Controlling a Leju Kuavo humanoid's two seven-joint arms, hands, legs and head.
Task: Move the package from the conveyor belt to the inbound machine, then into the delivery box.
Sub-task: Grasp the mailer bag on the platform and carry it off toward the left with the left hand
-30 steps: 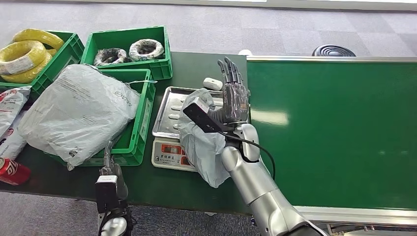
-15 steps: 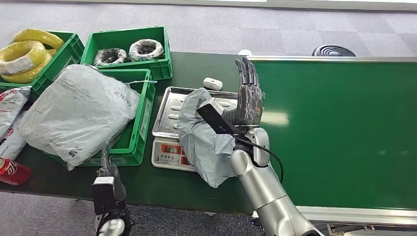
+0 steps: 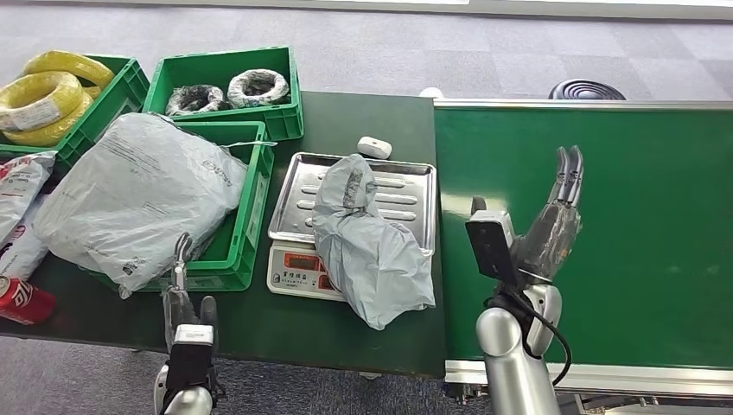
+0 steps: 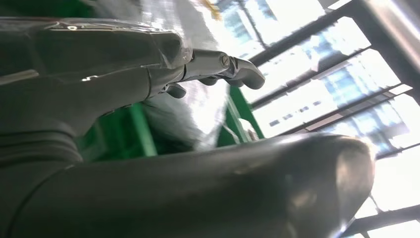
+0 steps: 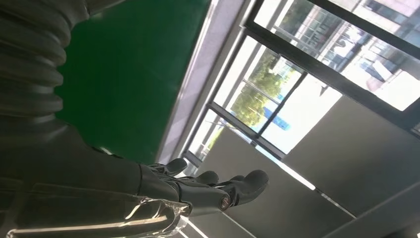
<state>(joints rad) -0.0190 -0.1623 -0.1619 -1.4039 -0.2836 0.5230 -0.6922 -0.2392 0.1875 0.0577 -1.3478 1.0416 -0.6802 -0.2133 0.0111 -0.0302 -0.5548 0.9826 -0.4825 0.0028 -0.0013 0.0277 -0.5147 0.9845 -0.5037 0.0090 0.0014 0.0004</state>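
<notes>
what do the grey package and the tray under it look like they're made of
The grey package looks like thin, soft plastic film: it is crumpled, creased and faintly glossy, and it sags over the front edge of the tray. The tray looks like bare metal, probably stainless steel or aluminium: silver, dull sheen, pressed ridges and a raised rim.

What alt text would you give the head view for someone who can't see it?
A grey package lies draped over a scale's steel tray, released, while the right hand hovers open above the green conveyor belt. The left hand is low at the table edge, near a green crate holding a large grey bag.
</notes>
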